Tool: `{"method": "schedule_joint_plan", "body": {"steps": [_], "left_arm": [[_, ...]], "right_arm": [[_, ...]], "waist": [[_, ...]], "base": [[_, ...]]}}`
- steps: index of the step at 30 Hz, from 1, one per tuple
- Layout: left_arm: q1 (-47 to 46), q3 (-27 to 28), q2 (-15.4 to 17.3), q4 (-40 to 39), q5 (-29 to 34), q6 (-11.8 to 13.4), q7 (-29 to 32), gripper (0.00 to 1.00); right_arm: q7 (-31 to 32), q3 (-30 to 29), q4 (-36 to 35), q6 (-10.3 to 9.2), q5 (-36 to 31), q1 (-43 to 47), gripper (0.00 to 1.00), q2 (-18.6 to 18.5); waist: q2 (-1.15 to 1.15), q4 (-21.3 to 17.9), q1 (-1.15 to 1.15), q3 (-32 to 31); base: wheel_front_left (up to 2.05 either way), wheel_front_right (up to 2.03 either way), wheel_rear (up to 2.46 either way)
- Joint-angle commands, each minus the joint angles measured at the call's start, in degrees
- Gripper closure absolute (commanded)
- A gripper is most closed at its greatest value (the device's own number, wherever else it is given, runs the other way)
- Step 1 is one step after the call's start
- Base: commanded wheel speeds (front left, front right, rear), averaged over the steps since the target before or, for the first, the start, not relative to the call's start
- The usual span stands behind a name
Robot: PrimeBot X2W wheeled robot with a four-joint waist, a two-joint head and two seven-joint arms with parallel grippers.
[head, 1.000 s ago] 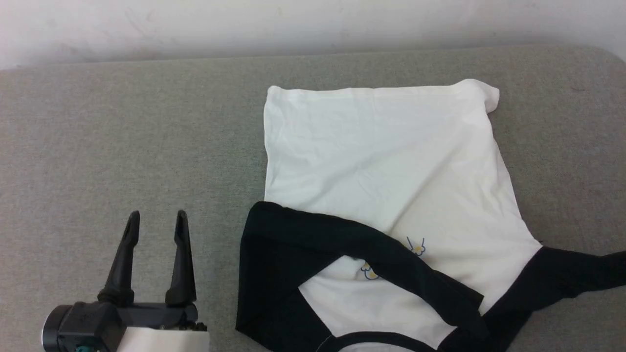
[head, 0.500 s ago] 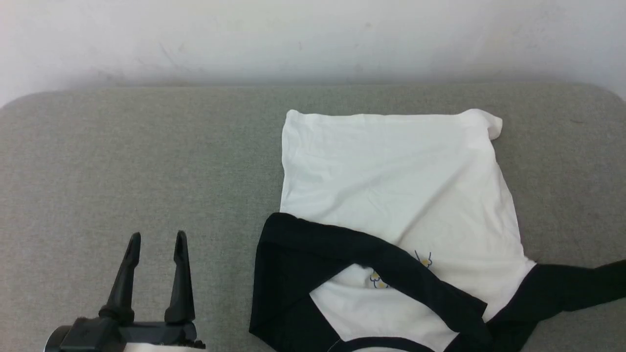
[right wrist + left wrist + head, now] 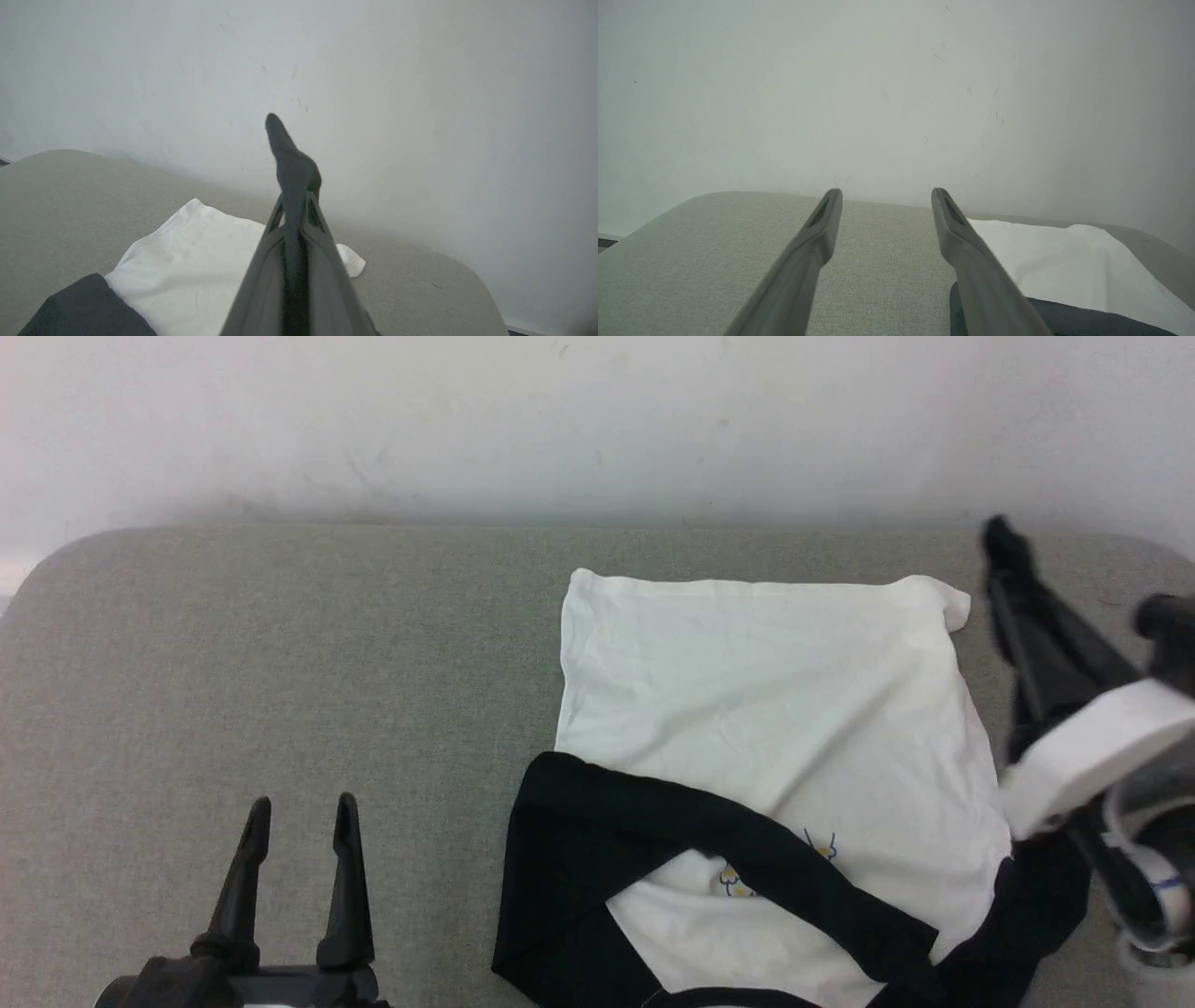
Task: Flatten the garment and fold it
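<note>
The garment [image 3: 766, 709] runs off the head view's bottom edge.

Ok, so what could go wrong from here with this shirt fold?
The right gripper pinches the black sleeve near its end, so it may slip out. The left gripper is open, apart from the garment, so a pull could drag it askew. The curled far hem corner might get folded in.

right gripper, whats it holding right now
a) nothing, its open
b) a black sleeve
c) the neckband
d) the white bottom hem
b: the right gripper is shut on the black sleeve, whose end pokes out past its fingertips, raised above the white torso of the garment.
</note>
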Motion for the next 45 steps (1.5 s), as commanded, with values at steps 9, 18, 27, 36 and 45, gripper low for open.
{"method": "schedule_joint_plan", "body": {"steps": [9, 18, 27, 36, 45], "left_arm": [[0.01, -1.11, -0.48, 0.72, -0.46, 0.04, -0.14, 0.00], [-0.86, -1.90, -0.78, 1.51, -0.80, -0.20, -0.06, 0.00], [-1.96, -1.91, -1.45, 2.22, -0.98, -0.32, -0.17, 0.00], [-2.44, -1.85, -1.24, 2.29, -0.64, -0.62, -0.22, 0.00], [-1.75, -1.40, -0.34, 0.64, -0.50, -0.33, -0.10, 0.00]], "right_arm": [[-1.89, 21.76, 11.21, -0.04, 1.68, -8.64, 1.00, 5.87], [-4.77, 32.47, 30.32, -0.04, 0.51, -10.13, 1.00, 8.51], [-10.56, 34.15, 43.45, -0.04, -0.70, -9.98, 1.00, 10.05], [-16.60, 31.72, 42.81, -0.04, 3.96, -12.09, 0.00, 11.32], [-19.02, 11.53, 25.09, -0.04, 0.66, -4.49, 0.00, 8.39]], "waist": [[0.00, 3.08, 0.00, 0.35], [0.00, 6.67, 0.00, 1.98], [0.00, 7.53, 0.00, 3.63], [0.00, 4.88, 0.00, 2.41], [0.00, 0.87, 0.00, 1.01]], "base": [[0.00, 0.00, 0.00], [0.00, 0.00, 0.00], [0.00, 0.00, 0.00], [0.00, 0.00, 0.00], [0.00, 0.00, 0.00]]}}
